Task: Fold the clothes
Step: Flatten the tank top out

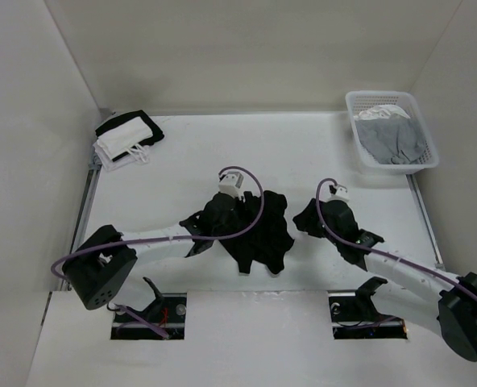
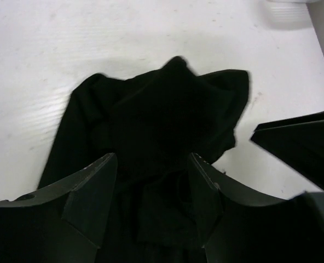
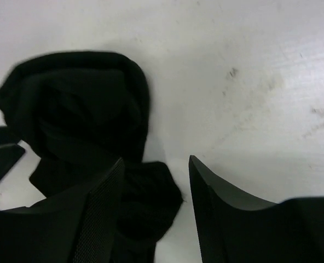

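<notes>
clothes crumpled | left gripper nearer, astride its left side, hold unclear | right gripper just right, jaws apart

Open table between clothes, basket

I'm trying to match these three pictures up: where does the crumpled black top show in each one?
Top external: the black top lies crumpled at the centre of the picture, slightly low.
Left wrist: the black top fills the centre and runs down to the bottom edge.
Right wrist: the black top sits bunched in the left half.
Shared landmark: the white table under it in all three.
</notes>
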